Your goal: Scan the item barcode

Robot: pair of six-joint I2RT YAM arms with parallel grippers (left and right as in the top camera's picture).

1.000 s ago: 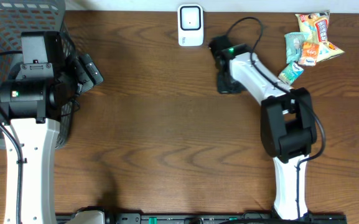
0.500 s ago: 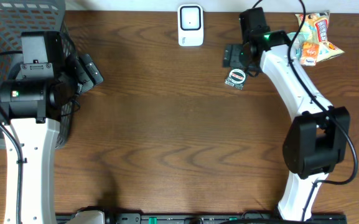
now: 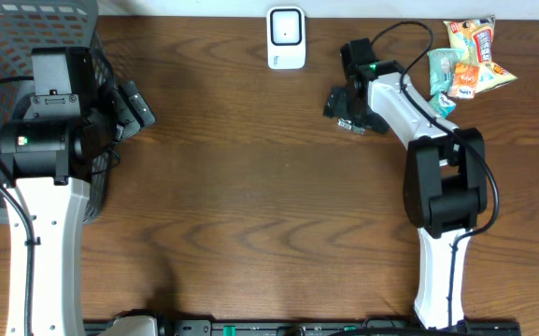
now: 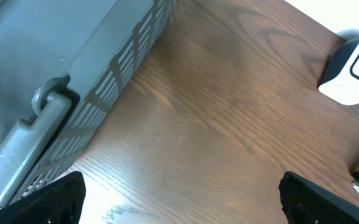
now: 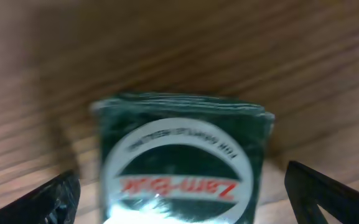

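On my overhead feed the right gripper [image 3: 355,107] sits at the far side of the worktop [image 3: 250,205], just right of the white scanner [image 3: 286,38]. Its wrist camera looks straight down on the packet [image 5: 180,163]. It is dark green with a white disc and red lettering that reads upside down from this angle. The packet lies flat on the wood. The two black fingertips show only in the bottom corners of that view, spread wide, one on each side of the packet and neither touching it. So the right gripper is spread and grips nothing. I cannot make out a barcode on the face I see, and the picture is somewhat blurred.

From above, only a sliver of the packet shows below the gripper. It is near the scanner but not in front of its window.

The left gripper [image 4: 180,200] is also spread wide and holds nothing. It hangs over bare wood beside the grey basket [image 4: 98,68] at the left edge. Its camera catches the scanner far off in the upper right corner.

A heap of bright snack bags [image 3: 467,58] lies at the far right corner, apart from the packet.
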